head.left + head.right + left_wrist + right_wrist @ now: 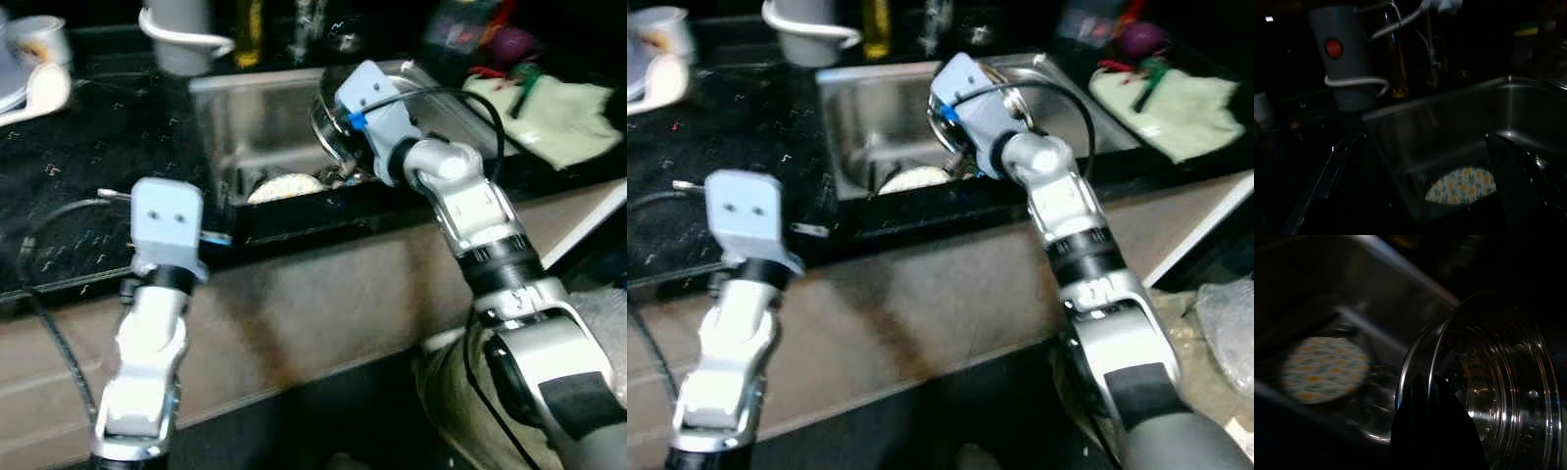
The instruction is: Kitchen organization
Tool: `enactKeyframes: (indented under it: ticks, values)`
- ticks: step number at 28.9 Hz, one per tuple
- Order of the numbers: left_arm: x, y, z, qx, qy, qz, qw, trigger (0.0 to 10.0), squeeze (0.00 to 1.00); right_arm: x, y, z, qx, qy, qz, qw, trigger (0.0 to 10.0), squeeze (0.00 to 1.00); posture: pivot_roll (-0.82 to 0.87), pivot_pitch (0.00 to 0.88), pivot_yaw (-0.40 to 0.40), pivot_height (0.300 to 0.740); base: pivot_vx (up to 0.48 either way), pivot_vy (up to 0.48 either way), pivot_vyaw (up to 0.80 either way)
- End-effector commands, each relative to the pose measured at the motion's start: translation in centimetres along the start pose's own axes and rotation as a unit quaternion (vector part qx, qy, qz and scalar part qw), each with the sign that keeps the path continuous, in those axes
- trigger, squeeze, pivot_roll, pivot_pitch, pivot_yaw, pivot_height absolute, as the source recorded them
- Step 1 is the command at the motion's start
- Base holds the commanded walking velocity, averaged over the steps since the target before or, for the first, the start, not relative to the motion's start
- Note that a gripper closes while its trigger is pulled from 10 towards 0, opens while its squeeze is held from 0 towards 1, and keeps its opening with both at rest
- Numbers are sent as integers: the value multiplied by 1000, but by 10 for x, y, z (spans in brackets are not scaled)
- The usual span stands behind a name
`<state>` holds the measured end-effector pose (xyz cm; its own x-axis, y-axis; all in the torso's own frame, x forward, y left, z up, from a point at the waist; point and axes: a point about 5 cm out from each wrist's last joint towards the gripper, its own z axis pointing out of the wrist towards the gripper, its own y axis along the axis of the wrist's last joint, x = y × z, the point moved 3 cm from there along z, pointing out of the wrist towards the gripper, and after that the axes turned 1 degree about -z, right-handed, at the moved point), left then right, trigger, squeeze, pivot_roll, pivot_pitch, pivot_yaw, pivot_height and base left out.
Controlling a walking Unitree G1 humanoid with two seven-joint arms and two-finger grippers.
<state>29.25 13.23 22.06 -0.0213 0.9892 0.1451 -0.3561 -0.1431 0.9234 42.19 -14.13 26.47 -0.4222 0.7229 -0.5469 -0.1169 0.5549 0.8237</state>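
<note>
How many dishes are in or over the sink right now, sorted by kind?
Steel bowl, gripped at the rim by the right claw over the sink: 1
Flower-patterned plate on the sink floor: 1
Steel dish beside the plate: 1
Total: 3

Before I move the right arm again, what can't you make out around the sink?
- Right pincer fingertips: head views, hidden behind its own wrist housing.
- Steel bowl: its far rim is cut off by the right wrist view's edge.
- Patterned plate in the sink: the front wall hides its lower part; blurred in the right wrist view.
- Left pincer: fingers hidden behind its housing.
</note>
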Motion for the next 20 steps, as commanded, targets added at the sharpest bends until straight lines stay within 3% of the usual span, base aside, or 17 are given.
enactKeyframes:
  ticks: [1,20]
  values:
    - [6,-3,-3,8,8,7,1000,10000,0,8,18,5,-28,10,-9,1000,10000,0,55,27,-80,732,307,0,0]
    - [5,-3,-4,10,7,6,1000,10000,0,16,13,5,-12,35,-13,999,10000,0,54,33,-79,732,306,0,0]
